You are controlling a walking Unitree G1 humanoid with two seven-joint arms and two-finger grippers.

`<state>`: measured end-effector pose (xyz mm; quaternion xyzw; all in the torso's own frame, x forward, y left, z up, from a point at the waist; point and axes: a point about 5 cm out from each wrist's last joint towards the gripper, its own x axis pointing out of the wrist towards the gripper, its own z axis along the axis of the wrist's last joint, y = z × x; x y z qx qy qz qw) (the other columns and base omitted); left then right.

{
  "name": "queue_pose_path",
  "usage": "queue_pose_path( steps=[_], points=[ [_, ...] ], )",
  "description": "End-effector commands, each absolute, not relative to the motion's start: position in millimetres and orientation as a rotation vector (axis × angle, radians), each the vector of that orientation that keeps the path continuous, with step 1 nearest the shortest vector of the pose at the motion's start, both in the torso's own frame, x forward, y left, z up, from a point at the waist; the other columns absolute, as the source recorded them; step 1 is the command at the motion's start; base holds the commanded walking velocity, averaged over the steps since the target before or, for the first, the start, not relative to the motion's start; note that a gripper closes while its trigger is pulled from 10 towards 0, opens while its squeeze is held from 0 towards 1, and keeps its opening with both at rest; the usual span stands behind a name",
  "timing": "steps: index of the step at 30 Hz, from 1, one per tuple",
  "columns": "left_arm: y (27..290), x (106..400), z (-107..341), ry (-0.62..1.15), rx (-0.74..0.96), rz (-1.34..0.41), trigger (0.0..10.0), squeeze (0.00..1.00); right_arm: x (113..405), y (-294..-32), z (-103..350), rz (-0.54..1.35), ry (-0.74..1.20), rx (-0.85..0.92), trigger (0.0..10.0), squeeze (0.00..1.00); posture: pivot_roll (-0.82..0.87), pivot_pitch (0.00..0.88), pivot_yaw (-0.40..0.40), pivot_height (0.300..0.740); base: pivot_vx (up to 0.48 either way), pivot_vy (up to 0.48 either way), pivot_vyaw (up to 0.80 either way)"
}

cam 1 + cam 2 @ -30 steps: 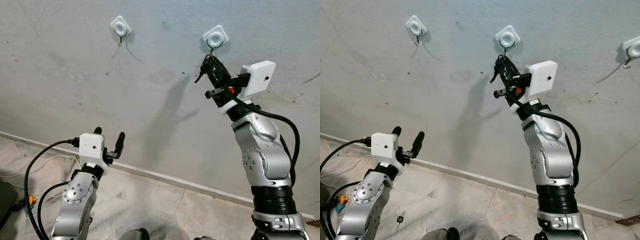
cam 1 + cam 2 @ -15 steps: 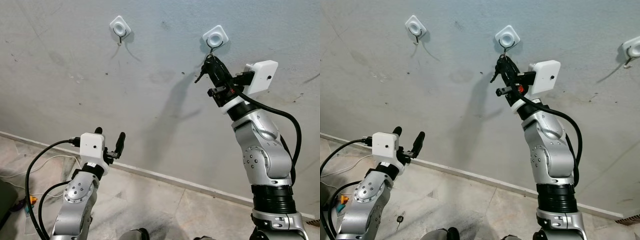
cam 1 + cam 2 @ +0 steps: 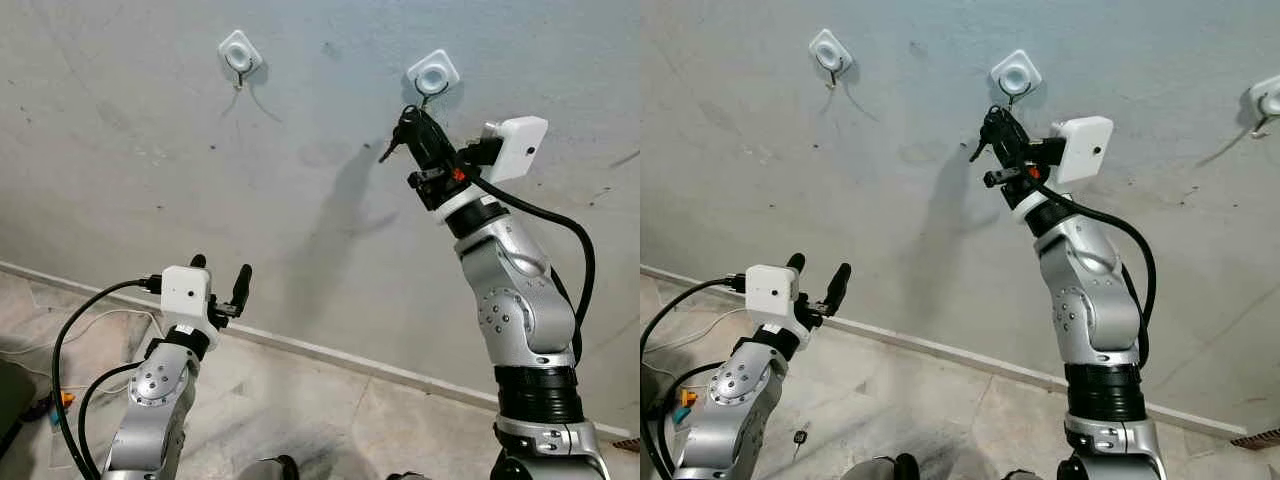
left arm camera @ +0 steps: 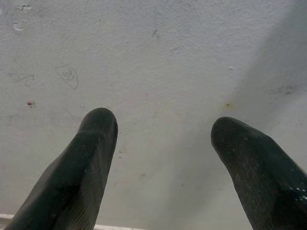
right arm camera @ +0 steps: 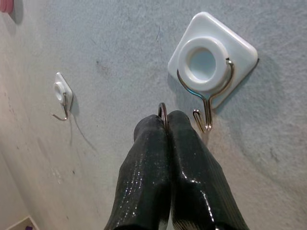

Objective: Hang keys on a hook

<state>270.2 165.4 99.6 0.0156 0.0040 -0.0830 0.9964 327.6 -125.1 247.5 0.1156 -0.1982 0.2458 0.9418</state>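
Right wrist view: right gripper [image 5: 167, 125] fingers pressed together, pinching the key ring [image 5: 162, 112]; ring sticks up between the tips
Hook: hook [image 5: 207, 103] wire under a white square pad on the wall [image 3: 150, 150]; landmark for all below
Ring vs hook: ring just beside the hook's lower bend, a little to one side; not threaded on, no clear contact
Keys: keys [image 3: 392, 147] dangle dark below the hook, held at the gripper [image 3: 410, 125], close to the wall
Left gripper: left gripper [image 3: 217, 277] fingers spread apart, nothing between them; well below and left of the hook, idle
Other hooks: second hook [image 3: 239, 58] well left of the hook, bare
Progress: keys lifted to hook height, done; threading ring over hook tip and release remain
Judgement: late stage, final alignment pending
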Motion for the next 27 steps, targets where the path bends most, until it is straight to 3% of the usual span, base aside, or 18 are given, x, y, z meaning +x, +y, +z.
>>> queue_pose_path(
  steps=[1, 18, 27],
  points=[
    [166, 269, 97, 0.018, 0.034, -0.164, 10.0, 0.00, 329, -124, 252, 0.500, -0.411, 0.262, 10.0, 0.00, 0.05, 0.137, 0.098, 0.740, 0.000, 0.000, 0.00],
    [165, 270, 97, 0.020, 0.033, -0.173, 10.0, 0.00, 327, -137, 247, 0.457, -0.392, 0.314, 10.0, 0.00, 0.05, 0.141, 0.104, 0.740, 0.000, 0.000, 0.00],
    [164, 271, 97, 0.021, 0.034, -0.181, 10.0, 0.00, 328, -144, 240, 0.430, -0.354, 0.457, 10.0, 0.00, 0.04, 0.142, 0.109, 0.740, 0.000, 0.000, 0.00]
  ],
)
